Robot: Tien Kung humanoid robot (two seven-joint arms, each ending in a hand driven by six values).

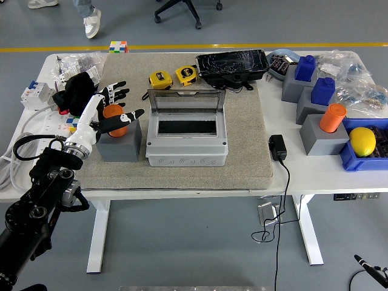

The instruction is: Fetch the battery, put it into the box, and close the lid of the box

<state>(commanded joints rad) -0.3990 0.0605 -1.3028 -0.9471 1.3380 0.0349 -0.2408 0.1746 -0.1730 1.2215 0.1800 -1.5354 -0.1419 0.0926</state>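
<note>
Fetch step. The left hand (112, 106), fingers spread around but not closed on the orange battery (115, 119), which stands in a grey holder (119, 144) left of the open-lidded box (187, 140) on the bench (315, 176). Next, presumably: close, lift, carry right.

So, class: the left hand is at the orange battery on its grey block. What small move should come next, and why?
Probably close the fingers around the orange battery. The left hand sits spread at it, fingers behind and thumb in front, not yet gripping, and the grey box beside it stands with its lid up.
</note>
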